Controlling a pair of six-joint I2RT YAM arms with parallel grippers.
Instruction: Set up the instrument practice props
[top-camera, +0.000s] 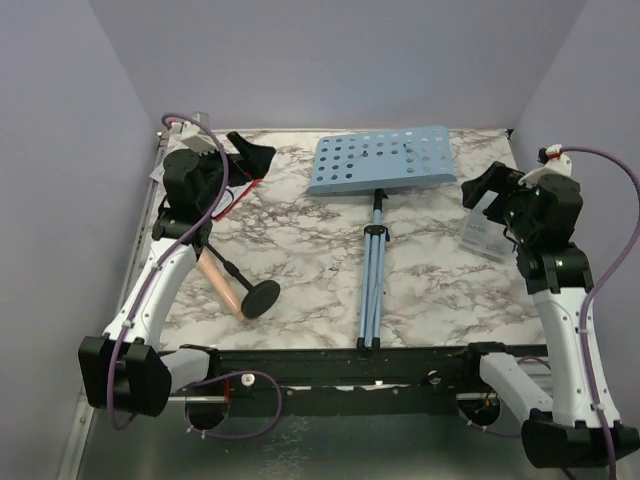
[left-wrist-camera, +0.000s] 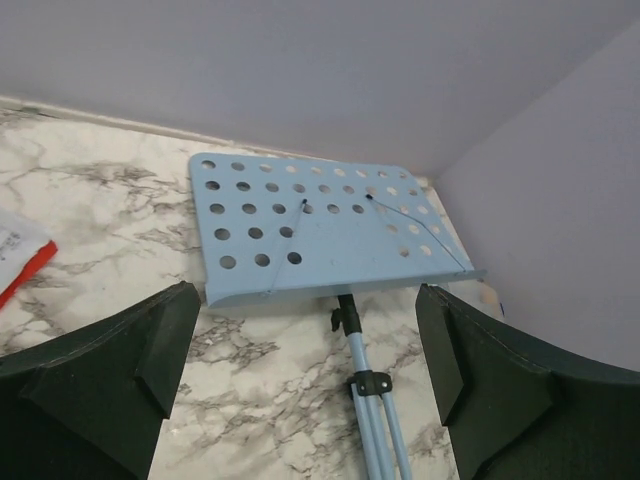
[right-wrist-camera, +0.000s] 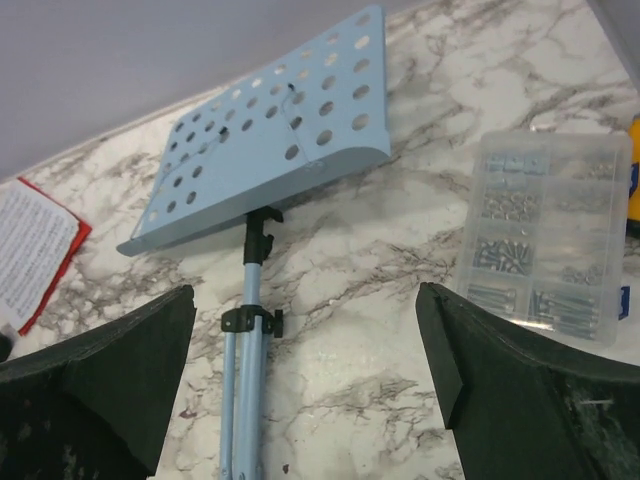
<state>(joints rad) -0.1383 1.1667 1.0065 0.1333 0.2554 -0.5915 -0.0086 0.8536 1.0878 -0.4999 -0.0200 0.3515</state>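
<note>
The light blue perforated music stand lies flat on the marble table, its folded tripod legs pointing toward the arms. It also fills the left wrist view and the right wrist view. A pinkish tube lies by a black round base under the left arm. White sheet music rests on a red sheet at the far left. My left gripper hovers open above the table's far left, holding nothing. My right gripper hangs open at the far right, also holding nothing.
A clear compartment box of screws sits at the right, just below the right gripper. Lilac walls close in the table on three sides. A black rail runs along the near edge between the arm bases.
</note>
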